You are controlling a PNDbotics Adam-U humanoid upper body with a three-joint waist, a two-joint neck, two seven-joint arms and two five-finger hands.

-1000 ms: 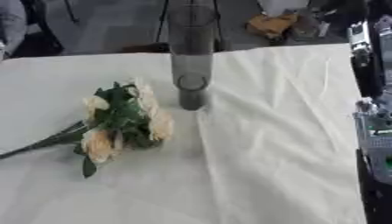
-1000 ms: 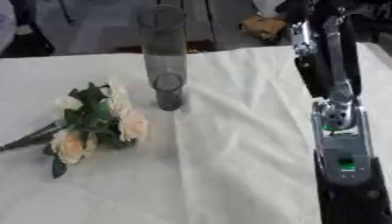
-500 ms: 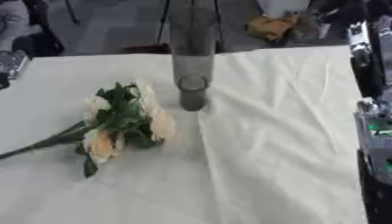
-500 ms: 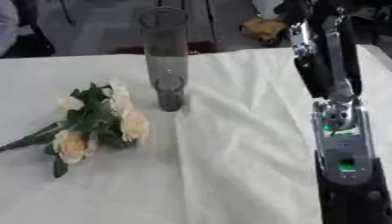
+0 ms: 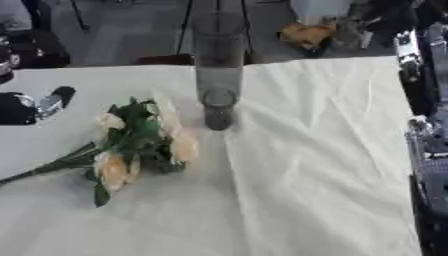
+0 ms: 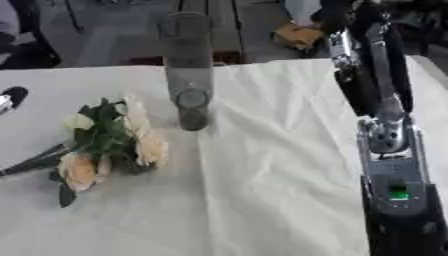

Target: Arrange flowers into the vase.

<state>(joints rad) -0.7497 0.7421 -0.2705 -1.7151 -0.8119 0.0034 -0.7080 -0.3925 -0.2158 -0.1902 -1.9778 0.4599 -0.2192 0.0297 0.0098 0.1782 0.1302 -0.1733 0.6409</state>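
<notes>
A bunch of flowers (image 5: 140,145) lies on its side on the counter (image 5: 315,165), which is covered with a wrinkled cream cloth (image 6: 280,150). The blooms are pale cream and peach, with dark green leaves among them, and they point toward the middle of the counter; the green stems (image 5: 48,167) run away to the lower left edge of the view. Just beside the blooms, a little further back and to the right, stands a tall clear vase (image 5: 218,65). It is upright and nothing is in it; its base rests on the cloth close to the topmost flower, but I cannot tell if they touch. At the left edge of the left eye view the left robot hand (image 5: 35,105) comes in, dark with a silver part, near the flowers but apart from them; it is too blurred to tell whether its fingers are spread or curled. On the right side of the right eye view the right arm (image 6: 385,130) reaches along the edge of the counter, black and silver with a small green light on it, and its robot hand is at the top of the view.
</notes>
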